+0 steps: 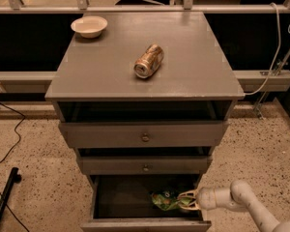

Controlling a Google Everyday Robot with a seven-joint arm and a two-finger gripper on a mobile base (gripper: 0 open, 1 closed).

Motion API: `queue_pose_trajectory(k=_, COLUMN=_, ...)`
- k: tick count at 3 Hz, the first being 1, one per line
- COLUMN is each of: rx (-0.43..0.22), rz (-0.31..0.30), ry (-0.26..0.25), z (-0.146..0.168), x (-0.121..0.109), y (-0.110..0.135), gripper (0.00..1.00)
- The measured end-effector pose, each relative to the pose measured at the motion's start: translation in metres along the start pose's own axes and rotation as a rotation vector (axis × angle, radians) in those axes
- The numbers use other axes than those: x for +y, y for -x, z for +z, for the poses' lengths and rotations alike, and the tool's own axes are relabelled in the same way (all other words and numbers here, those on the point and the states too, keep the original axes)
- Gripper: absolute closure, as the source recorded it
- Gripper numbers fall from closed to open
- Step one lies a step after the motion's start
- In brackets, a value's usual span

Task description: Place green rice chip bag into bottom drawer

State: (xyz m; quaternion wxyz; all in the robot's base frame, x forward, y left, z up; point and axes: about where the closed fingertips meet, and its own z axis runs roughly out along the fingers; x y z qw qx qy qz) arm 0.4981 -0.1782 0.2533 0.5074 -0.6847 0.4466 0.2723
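Note:
The green rice chip bag lies crumpled inside the open bottom drawer, toward its right side. My gripper reaches into the drawer from the right, its tips at the bag's right end and touching it. The pale arm runs off to the lower right. The drawer is pulled out, with its plain front panel at the bottom edge of the view.
A gold-brown soda can lies on its side on the grey cabinet top. A white bowl stands at the top's back left. Two upper drawers with round knobs sit slightly open. Cables lie on the speckled floor at left.

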Motion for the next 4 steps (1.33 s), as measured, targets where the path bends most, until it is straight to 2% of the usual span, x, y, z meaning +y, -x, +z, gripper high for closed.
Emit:
queue_pose_trajectory(k=2, rx=-0.009, rz=0.002, ry=0.005, z=0.0062, x=0.0019, y=0.0009, gripper=0.13)
queue_pose_trajectory(k=3, rx=-0.013, rz=0.003, ry=0.008, z=0.0086, x=0.0027, y=0.0013, gripper=0.00)
queue_pose_trajectory(k=4, rx=-0.013, rz=0.003, ry=0.008, z=0.0086, x=0.0027, y=0.0013, gripper=0.00)
